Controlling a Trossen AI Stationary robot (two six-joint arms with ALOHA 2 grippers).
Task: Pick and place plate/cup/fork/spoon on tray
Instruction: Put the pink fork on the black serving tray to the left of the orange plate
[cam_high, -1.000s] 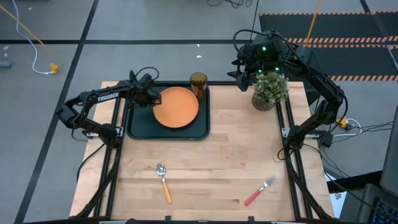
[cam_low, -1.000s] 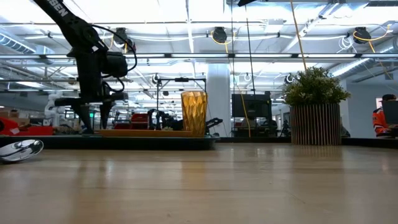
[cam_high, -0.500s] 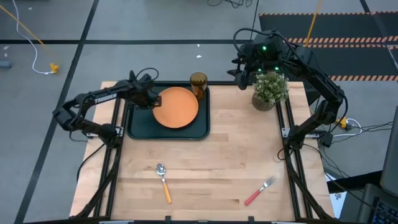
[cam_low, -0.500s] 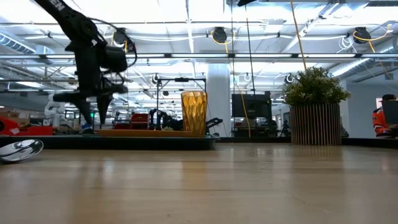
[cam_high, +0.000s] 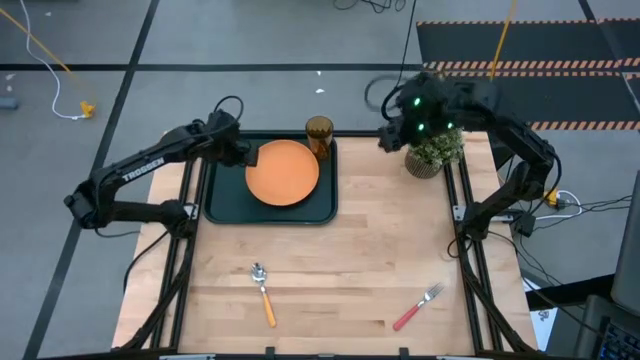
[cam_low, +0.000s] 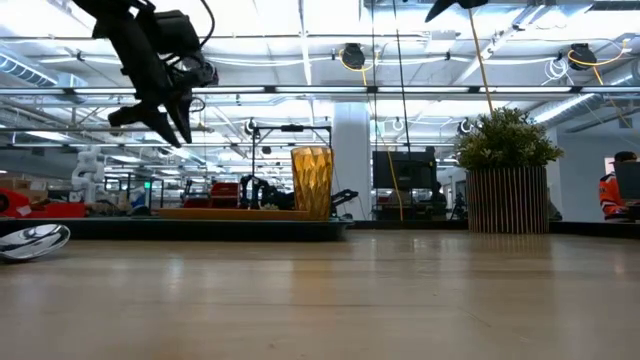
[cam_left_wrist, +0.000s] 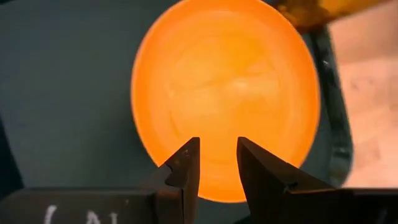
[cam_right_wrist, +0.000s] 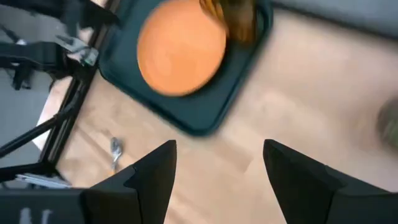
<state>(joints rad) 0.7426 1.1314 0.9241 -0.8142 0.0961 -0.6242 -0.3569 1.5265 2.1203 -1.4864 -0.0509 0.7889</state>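
- The fork, with its red-pink handle, lies on the wooden table near the front edge, toward the right side, its tines pointing up-right.
- The spoon, orange-handled, lies on the table near the front as well, left of centre and well apart from the fork; its bowl faces the tray.
- The tray, dark green-black, sits at the table's far left part.
- The plate, round and orange, rests flat inside the tray, toward the tray's right half.
- The cup, amber-brown and upright, stands in the tray's far right corner, just beside the plate's rim.
- The left gripper hangs above the tray at the plate's left edge, raised clear of it in the low view; its fingers stand a narrow gap apart and hold nothing.
- The right gripper is up in the air beside the potted plant at the far right of the table; its fingers are spread wide and empty.
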